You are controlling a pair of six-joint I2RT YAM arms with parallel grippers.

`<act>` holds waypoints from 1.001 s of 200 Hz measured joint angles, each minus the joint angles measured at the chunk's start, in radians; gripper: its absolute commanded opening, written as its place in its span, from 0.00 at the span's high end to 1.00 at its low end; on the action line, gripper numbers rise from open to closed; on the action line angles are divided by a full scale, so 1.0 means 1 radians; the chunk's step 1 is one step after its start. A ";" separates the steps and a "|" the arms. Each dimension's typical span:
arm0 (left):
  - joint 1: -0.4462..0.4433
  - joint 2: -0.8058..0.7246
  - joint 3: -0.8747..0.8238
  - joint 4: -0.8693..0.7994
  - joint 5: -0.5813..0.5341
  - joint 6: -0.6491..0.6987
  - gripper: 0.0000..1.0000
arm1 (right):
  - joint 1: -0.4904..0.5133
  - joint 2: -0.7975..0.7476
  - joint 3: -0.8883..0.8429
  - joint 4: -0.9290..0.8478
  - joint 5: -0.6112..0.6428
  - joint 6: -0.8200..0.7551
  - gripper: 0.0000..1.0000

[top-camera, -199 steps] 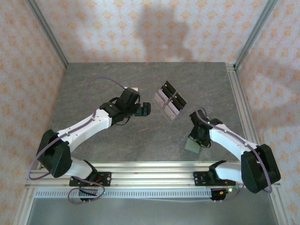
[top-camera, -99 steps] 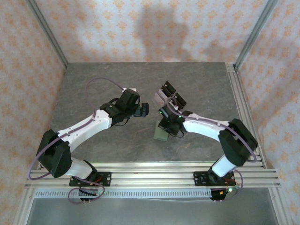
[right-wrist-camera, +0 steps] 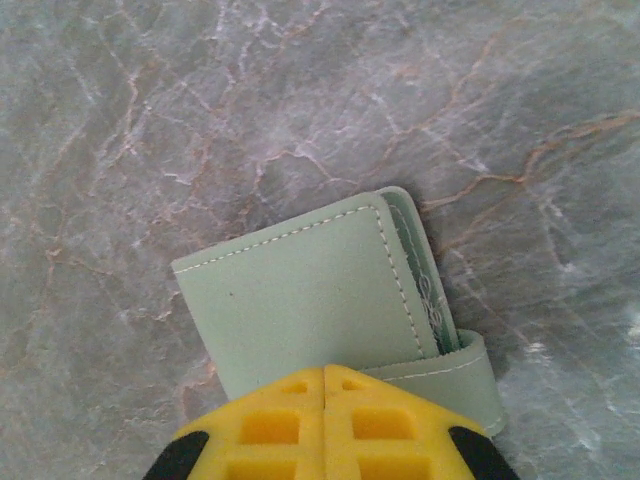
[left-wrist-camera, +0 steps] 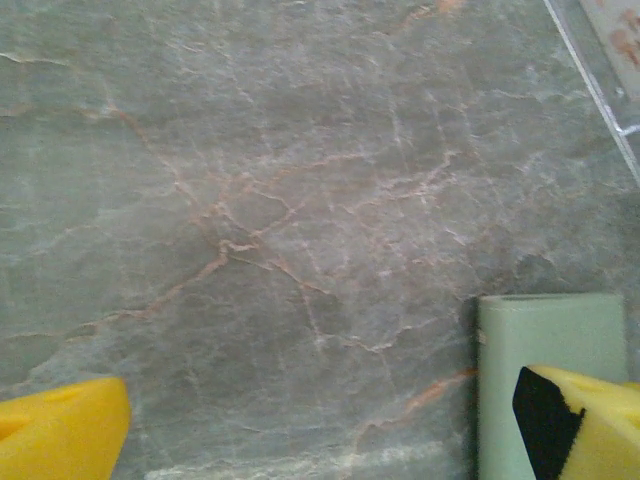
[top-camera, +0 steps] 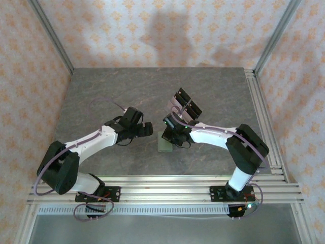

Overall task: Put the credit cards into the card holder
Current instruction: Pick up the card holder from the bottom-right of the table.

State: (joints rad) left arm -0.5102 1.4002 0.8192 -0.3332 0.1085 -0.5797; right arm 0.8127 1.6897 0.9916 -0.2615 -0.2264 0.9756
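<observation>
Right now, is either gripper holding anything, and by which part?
The right gripper is shut on the wallet, pinching its near edge beside the snap tab. The left gripper is open and holds nothing.

No words, numbers or signs can be read here — the card holder [right-wrist-camera: 300, 300] is plain green, and the wall [top-camera: 152, 30] has a flower pattern.
</observation>
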 measured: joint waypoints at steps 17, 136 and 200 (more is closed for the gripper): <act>0.000 -0.017 -0.020 0.045 0.037 -0.005 0.00 | 0.000 -0.004 0.000 0.018 -0.013 -0.004 1.00; 0.016 -0.003 -0.136 0.327 0.218 -0.145 0.03 | 0.000 -0.055 0.000 0.075 -0.044 -0.003 1.00; 0.016 0.058 -0.142 0.435 0.237 -0.212 0.14 | 0.000 -0.073 0.005 0.086 -0.048 0.001 1.00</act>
State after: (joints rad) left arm -0.4946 1.4578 0.6777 0.1013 0.3454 -0.7914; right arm 0.8127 1.6165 0.9970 -0.1757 -0.2745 0.9768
